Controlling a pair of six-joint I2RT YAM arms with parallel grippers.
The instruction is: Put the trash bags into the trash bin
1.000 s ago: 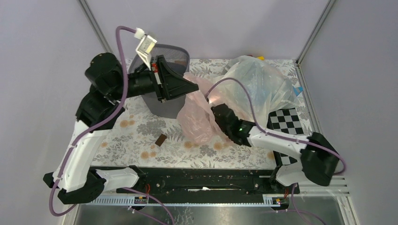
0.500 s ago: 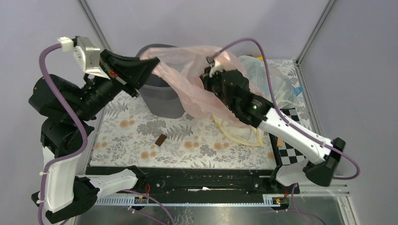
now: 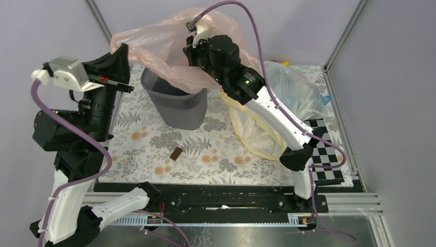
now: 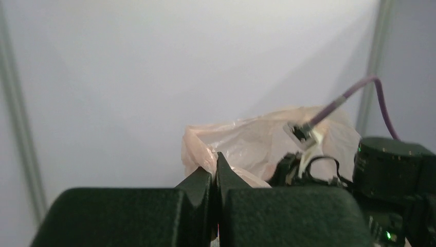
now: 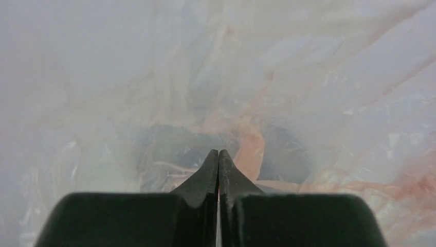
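The pink trash bag (image 3: 159, 51) is stretched out high above the dark grey mesh trash bin (image 3: 176, 105), its lower film hanging onto the bin's mouth. My left gripper (image 3: 122, 51) is shut on the bag's left edge; in the left wrist view the gripper (image 4: 215, 165) pinches a fold of the pink film (image 4: 247, 146). My right gripper (image 3: 191, 50) is shut and empty inside the open bag, partly wrapped in film. In the right wrist view the gripper (image 5: 218, 155) has its jaws closed, with pink film (image 5: 319, 103) all around and the bin only dimly visible through it.
A bigger clear bag with a cream-yellow band (image 3: 262, 123) lies right of the bin, under my right arm. A small brown piece (image 3: 176, 153) lies on the floral table cover. A checkerboard (image 3: 321, 136) is at the right edge.
Both arms have risen and moved back, lifting the pink bag from beside the bin and spreading it above the bin's mouth. The clear bag stays on the table.
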